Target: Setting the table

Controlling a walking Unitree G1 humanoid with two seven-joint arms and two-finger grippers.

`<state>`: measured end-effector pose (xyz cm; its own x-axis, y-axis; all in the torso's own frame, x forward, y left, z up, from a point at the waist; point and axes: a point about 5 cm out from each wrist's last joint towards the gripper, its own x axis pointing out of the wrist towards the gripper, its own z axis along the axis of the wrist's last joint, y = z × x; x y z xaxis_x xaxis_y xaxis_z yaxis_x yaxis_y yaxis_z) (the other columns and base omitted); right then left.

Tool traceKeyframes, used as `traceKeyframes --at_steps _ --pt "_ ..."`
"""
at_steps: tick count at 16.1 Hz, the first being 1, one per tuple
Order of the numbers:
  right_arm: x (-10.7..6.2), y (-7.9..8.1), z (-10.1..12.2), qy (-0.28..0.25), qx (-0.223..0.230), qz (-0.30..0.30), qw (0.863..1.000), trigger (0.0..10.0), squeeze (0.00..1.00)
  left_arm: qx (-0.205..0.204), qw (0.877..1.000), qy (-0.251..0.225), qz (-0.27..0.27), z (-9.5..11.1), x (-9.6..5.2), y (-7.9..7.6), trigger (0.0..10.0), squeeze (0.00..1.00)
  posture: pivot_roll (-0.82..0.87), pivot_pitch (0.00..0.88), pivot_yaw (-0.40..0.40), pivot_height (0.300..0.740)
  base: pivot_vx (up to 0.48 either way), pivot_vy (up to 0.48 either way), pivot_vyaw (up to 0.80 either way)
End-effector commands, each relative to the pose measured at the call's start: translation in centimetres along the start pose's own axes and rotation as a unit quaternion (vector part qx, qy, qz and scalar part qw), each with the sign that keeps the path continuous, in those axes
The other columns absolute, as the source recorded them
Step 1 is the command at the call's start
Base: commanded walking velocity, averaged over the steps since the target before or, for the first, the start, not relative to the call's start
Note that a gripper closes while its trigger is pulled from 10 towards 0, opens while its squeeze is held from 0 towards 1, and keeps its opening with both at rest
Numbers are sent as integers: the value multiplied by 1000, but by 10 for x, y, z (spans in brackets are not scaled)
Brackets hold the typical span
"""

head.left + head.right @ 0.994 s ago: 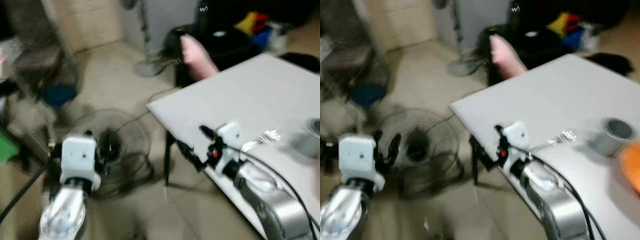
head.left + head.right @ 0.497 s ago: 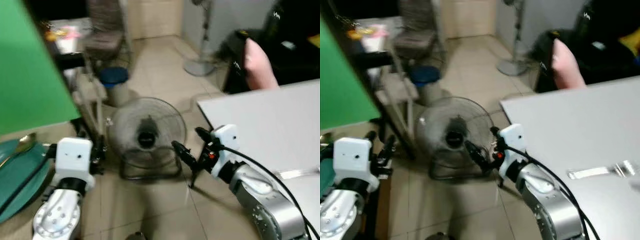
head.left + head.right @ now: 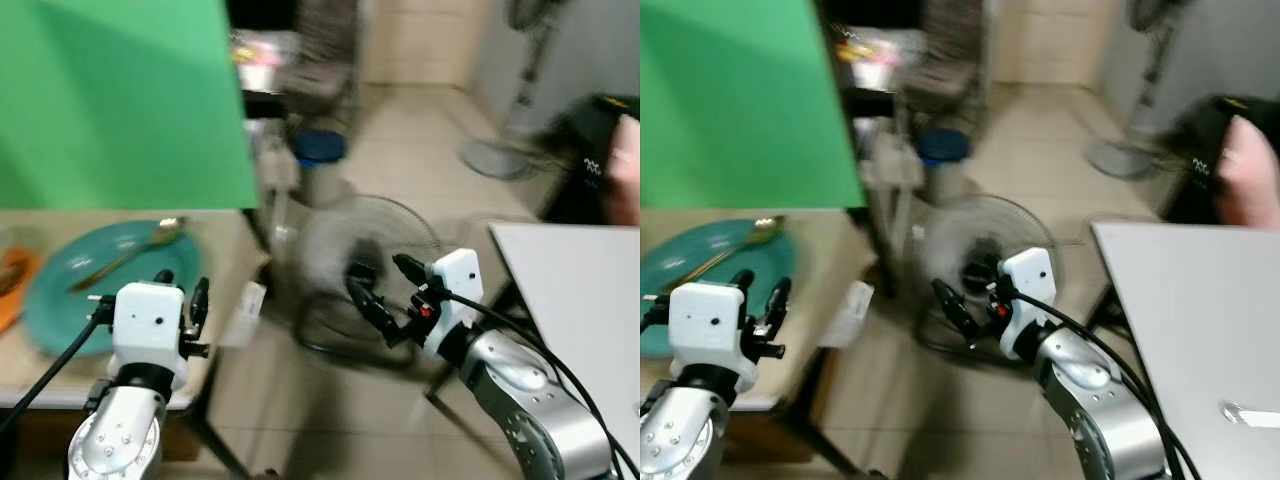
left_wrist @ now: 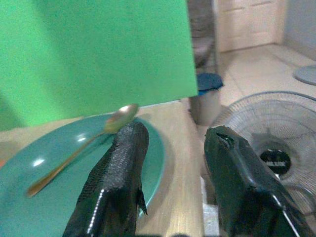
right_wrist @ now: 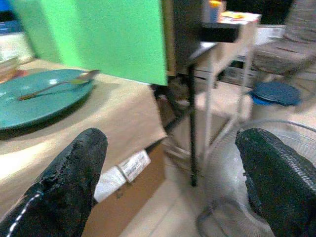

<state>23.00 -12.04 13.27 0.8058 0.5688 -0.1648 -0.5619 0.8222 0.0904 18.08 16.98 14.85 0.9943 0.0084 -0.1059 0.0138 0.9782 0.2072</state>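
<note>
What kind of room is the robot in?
Probably a room in a home, used for eating. A teal plate with a spoon sits on a low wooden table, a floor fan stands on the tiled floor, and a white table is nearby.

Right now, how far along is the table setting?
Not done yet, though a utensil already lies on the grey table. In hand: nothing; the left gripper and right gripper are both open and empty. Left: the teal plate with its spoon waits on the wooden table, untouched.
</note>
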Motion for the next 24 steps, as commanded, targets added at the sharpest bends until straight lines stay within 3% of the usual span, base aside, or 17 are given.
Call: traceKeyframes --at_steps 1,5,6,7,8,12,17,24 --pt "-1 -1 4 -10 -4 -1 1000 10000 1000 3 1000 -4 -1 2 -2 -1 10000 0 -13 0 36 740 0 0 800" --pt "-1 -2 3 -7 13 -13 1000 10000 1000 0 1000 -5 0 3 -4 0 10000 0 -4 0 31 740 0 0 400" --pt "0 -1 3 -9 16 -13 1000 10000 890 3 1000 -5 -1 3 -4 0 10000 0 -3 0 30 740 0 0 0" --pt "-1 0 2 -10 18 -9 1000 10000 94 6 1000 -6 -3 3 -4 0 10000 0 -3 0 31 740 0 0 0" --pt "-1 1 1 -7 17 -8 1000 10000 0 6 1000 -7 -3 4 -4 0 10000 0 -2 0 31 740 0 281 0" --pt "-1 2 1 -5 23 -7 1000 10000 0 8 1000 -7 -4 4 -5 1 10000 0 -2 2 31 740 0 405 0" --pt "-1 1 2 -7 26 -12 1000 10000 0 15 1000 -13 2 7 -1 6 10000 0 -4 3 30 740 0 480 -779" --pt "-1 -2 4 -7 30 -17 999 10000 0 25 999 -15 13 8 2 16 10000 0 -4 3 26 740 0 480 0"
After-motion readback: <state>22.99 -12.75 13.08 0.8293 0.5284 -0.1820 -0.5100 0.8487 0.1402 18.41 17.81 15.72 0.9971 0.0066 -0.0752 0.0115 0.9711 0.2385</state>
